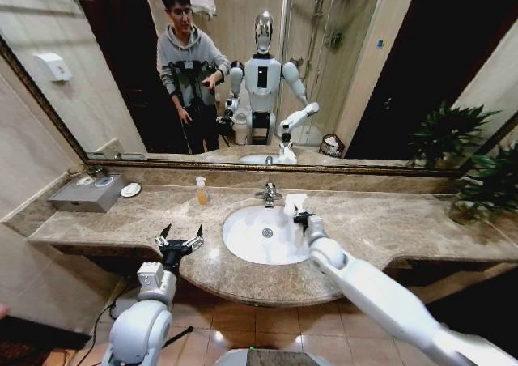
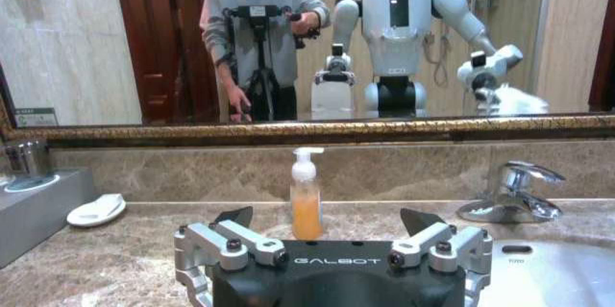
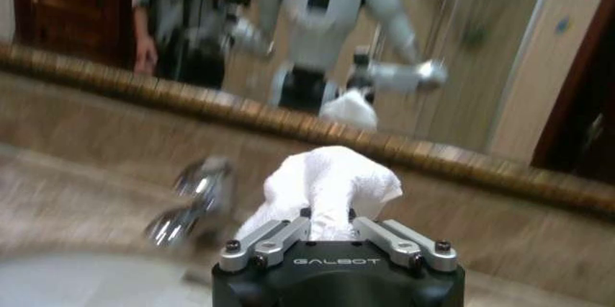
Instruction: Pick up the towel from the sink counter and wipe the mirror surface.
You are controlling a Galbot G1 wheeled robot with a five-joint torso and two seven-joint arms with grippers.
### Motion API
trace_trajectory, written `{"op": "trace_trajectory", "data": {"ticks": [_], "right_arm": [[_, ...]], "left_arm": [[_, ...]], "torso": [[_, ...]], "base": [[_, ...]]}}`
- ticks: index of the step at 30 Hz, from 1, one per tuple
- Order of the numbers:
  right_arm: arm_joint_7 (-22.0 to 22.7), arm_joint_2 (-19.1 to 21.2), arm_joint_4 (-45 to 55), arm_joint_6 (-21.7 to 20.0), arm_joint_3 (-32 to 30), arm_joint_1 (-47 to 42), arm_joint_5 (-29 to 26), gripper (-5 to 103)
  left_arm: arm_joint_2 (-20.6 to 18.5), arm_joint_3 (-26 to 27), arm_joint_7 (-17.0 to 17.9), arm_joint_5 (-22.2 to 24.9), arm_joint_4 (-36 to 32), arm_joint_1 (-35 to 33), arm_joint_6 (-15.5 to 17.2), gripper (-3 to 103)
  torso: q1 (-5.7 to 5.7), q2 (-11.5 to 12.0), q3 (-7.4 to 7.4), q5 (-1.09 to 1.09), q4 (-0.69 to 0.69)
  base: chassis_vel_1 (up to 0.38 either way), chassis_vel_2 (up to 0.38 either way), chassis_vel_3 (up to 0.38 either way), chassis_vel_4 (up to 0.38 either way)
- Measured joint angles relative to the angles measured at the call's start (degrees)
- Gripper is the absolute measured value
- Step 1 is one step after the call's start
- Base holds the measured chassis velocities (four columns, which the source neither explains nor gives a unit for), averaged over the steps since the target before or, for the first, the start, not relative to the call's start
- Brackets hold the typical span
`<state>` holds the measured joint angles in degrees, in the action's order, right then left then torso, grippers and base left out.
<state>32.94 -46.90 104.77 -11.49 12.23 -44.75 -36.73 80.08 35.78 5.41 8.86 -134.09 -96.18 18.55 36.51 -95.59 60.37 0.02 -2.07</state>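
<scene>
Our left end effector (image 1: 180, 241) hovers with its black fingers spread and nothing between them, over the front edge of the long brown-beige mottled marble bench (image 1: 105, 220), to the left of the oval white basin (image 1: 263, 235). We judge it is kept low and apart so it stays out of the working arm's way. Behind it, also left of the basin, stand an orange-filled soap pump bottle (image 2: 305, 199) and a small round white soap dish (image 2: 95, 210). Our right end effector (image 3: 332, 231), raised above the basin just right of the chrome tap (image 1: 269, 193), is clenched on the small soft white towel (image 3: 327, 184), which bunches up in crumpled folds above the fingers. It faces the wide bronze-framed wall mirror (image 1: 121, 66), probably on the way to set the cloth down on the bench right of the basin.
</scene>
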Motion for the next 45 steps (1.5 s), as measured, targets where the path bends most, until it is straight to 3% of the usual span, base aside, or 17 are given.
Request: {"op": "trace_trajectory", "data": {"ticks": [12,23,24,34,45], "right_arm": [[-3.1,1.9,0.6,5.0,-13.3,-3.9,6.3,5],[-5.1,4.9,0.6,5.8,-21.8,-8.8,8.4,5],[-4.9,5.2,-0.4,3.7,-23.1,-10.8,7.7,5],[-5.8,2.8,-11.2,2.6,-22.5,-11.3,9.4,5],[-6.4,1.0,-12.0,2.1,-19.0,-15.3,7.4,5]], "left_arm": [[0.0,0.0,0.0,0.0,0.0,0.0,0.0,100],[0.0,0.0,0.0,0.0,0.0,0.0,0.0,100],[0.0,0.0,0.0,0.0,0.0,0.0,0.0,100],[0.0,0.0,0.0,0.0,0.0,0.0,0.0,100],[0.0,0.0,0.0,0.0,0.0,0.0,0.0,100]], "torso": [[0.00,0.0,0.00,-0.01,0.01],[0.00,0.0,0.00,-0.04,0.02],[0.00,0.0,0.00,-0.02,0.02],[0.01,0.0,0.01,-0.02,0.01],[0.01,0.0,0.00,-0.03,0.02]], "base": [[0.000,0.000,0.000,0.000],[0.000,0.000,0.000,0.000],[0.000,0.000,0.000,0.000],[0.000,0.000,0.000,0.000],[0.000,0.000,0.000,0.000]]}}
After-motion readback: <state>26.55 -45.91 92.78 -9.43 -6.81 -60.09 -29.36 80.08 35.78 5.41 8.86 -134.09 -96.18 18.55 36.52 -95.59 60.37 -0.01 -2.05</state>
